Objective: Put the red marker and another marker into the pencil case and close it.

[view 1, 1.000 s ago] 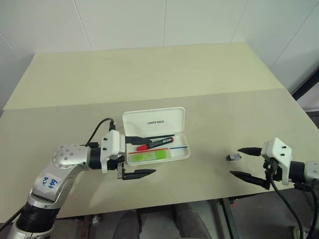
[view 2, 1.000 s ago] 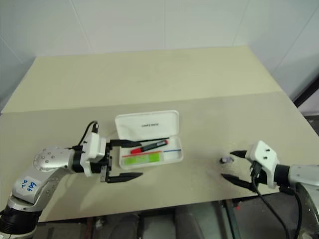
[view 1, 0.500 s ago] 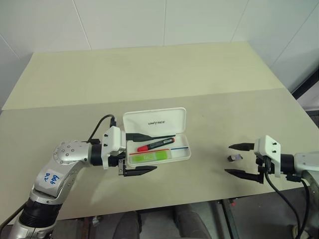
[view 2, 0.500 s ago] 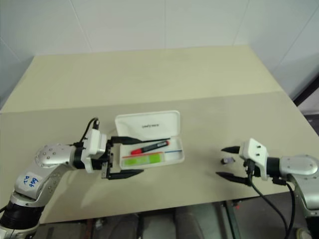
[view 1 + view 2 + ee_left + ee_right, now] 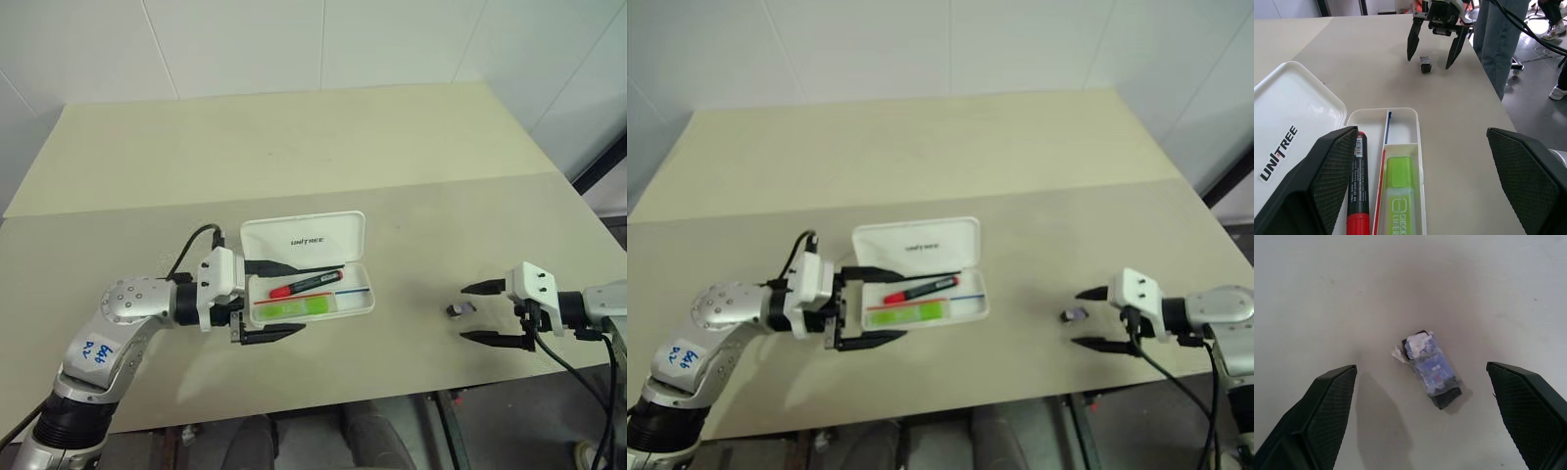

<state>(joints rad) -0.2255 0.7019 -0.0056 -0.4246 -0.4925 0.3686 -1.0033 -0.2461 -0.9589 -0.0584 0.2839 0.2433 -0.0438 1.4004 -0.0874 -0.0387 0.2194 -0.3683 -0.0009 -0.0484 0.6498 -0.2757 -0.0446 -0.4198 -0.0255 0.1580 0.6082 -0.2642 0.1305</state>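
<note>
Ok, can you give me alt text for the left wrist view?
The open white pencil case holds the red marker and lime-green highlighter, framed by the left gripper's open black fingers. Farther along the table, the open right gripper straddles a small dark object.

A small dark clip-like object, black with a bluish-purple face and a scrap of white paper at one end, lies flat on the pale beige matte worktop, well apart from everything else on it. Behind the worktop rises a white tiled wall. A person in blue jeans stands beside the worktop's far edge.
</note>
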